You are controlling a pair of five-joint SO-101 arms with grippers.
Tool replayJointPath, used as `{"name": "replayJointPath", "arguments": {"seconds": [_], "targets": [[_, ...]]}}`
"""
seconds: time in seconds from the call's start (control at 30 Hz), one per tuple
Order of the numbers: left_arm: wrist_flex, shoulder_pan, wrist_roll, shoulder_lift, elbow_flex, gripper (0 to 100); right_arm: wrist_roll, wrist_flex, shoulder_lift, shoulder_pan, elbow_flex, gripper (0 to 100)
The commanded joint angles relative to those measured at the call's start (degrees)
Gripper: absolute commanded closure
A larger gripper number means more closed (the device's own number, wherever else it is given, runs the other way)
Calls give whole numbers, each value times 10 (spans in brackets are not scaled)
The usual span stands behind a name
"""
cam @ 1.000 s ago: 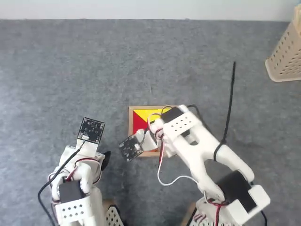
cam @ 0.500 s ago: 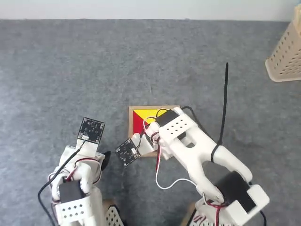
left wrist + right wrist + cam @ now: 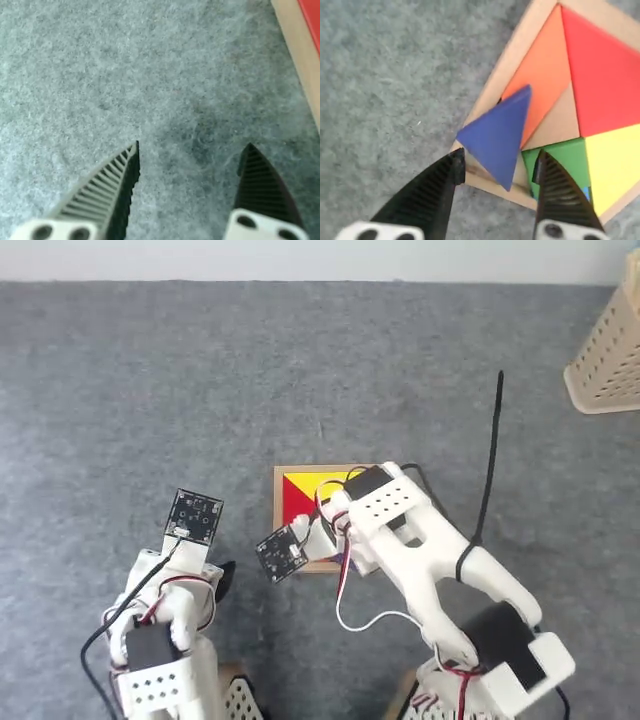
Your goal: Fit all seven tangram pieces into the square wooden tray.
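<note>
Right gripper [image 3: 500, 154], jaws spread, hovers over blue triangle [image 3: 497, 135] lying askew across tray [image 3: 510, 65] corner rim, not seated; likely best pinch its edges, rotate, drop flat into bare gap.

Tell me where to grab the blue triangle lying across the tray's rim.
Take the blue triangle by its end over the wooden tray rim, from above with the right gripper, open jaws astride it. That end seems propped up, edges exposed; the far tip overlaps the orange parallelogram.
</note>
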Motion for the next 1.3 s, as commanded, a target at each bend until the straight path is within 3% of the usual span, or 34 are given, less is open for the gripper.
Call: {"name": "replayJointPath", "arguments": {"seconds": [0.0, 0.1, 0.37, 0.53, 0.7, 0.87, 0.97, 1.13, 1.27], "targets": [[1, 2, 4, -10, -7, 701, -9, -2, -10, 8, -26, 901], [1, 2, 4, -10, -7, 701, -51, 0, -10, 9, -50, 996], [1, 2, 4, -10, -7, 701, -251, -5, -10, 80, -161, 990], [1, 2, 4, -10, -7, 701, -425, -4, -38, 108, -195, 990], [1, 2, 4, -10, -7, 701, -520, -58, -167, 91, -83, 991], [1, 2, 4, -10, -7, 701, -635, -196, -283, 87, 116, 991], [1, 2, 4, -10, -7, 701, -665, -215, -309, 86, 182, 990], [1, 2, 4, -10, -7, 701, -667, -126, -315, 87, 187, 990], [1, 2, 4, -10, -7, 701, -687, -124, -313, 86, 192, 991]]}}
